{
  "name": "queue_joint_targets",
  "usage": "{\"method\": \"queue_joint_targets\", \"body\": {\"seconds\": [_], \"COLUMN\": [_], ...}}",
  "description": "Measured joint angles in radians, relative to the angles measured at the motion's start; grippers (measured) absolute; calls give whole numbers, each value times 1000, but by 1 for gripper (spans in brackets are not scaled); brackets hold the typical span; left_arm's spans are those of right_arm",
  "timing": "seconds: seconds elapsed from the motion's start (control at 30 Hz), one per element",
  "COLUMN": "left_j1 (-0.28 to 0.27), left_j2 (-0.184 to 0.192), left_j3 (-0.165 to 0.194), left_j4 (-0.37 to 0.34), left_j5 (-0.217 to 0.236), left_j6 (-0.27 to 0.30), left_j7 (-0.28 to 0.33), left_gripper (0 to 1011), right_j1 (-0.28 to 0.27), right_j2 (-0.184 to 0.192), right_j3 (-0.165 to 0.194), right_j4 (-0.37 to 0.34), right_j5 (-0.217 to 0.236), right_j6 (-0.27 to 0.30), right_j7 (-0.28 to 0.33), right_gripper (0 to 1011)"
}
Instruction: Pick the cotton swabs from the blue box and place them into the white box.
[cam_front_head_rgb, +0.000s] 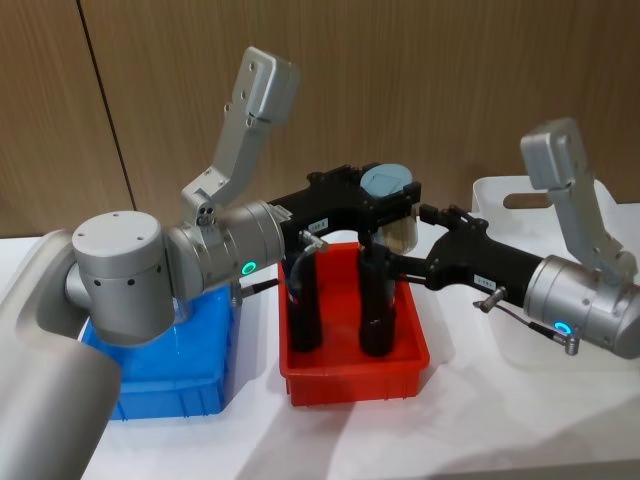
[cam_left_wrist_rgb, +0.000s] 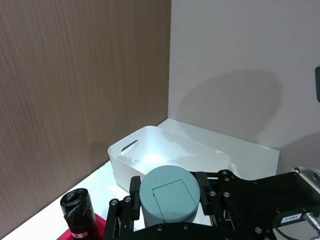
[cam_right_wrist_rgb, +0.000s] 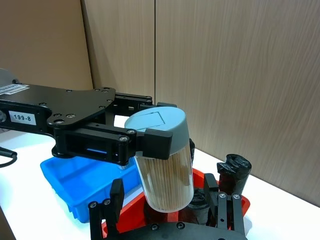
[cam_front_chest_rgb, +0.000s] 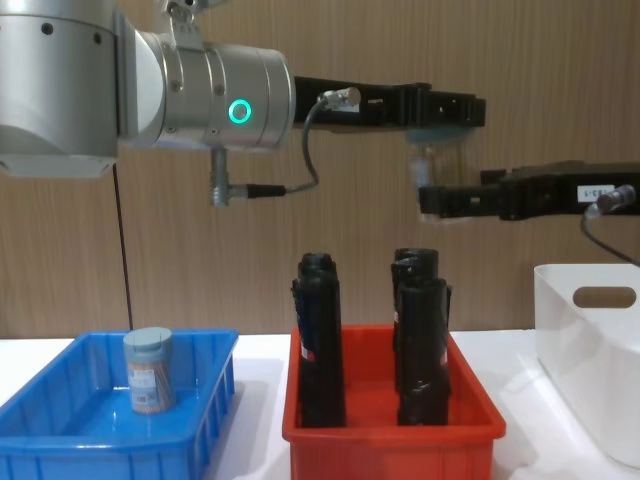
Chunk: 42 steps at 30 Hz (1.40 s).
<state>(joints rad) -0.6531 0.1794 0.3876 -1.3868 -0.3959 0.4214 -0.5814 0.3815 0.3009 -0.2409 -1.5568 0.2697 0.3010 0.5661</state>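
Observation:
My left gripper is shut on the pale lid of a cotton swabs jar and holds it in the air above the red bin. The jar's lid sits between the left pads. My right gripper is open, with a finger on each side of the jar's clear lower body and small gaps to it. From the side, the jar hangs below the left gripper, with the right gripper at its base. Another cotton swabs jar stands in the blue box. The white box is at the right.
A red bin with several tall black rolls stands between the blue box and the white box, directly under the held jar. A wooden wall runs close behind the table.

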Motion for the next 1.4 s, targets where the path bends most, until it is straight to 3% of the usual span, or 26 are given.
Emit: {"method": "queue_joint_targets", "body": {"seconds": [0.83, 1.03, 1.27, 1.4], "left_j1": [0, 0, 0, 0], "left_j2": [0, 0, 0, 0], "left_j3": [0, 0, 0, 0], "left_j4": [0, 0, 0, 0], "left_j5": [0, 0, 0, 0], "left_j6": [0, 0, 0, 0], "left_j7": [0, 0, 0, 1], "left_gripper": [670, 670, 670, 670], "right_j1": [42, 48, 54, 56], "right_j2": [-18, -21, -23, -24], "right_j3": [-17, -21, -26, -28], "right_j4": [61, 73, 85, 89], "right_j5": [-14, -8, 0, 2], "right_j6": [-35, -42, -49, -52], "right_j7": [-6, 0, 12, 15], "right_gripper": [1002, 882, 662, 649]}}
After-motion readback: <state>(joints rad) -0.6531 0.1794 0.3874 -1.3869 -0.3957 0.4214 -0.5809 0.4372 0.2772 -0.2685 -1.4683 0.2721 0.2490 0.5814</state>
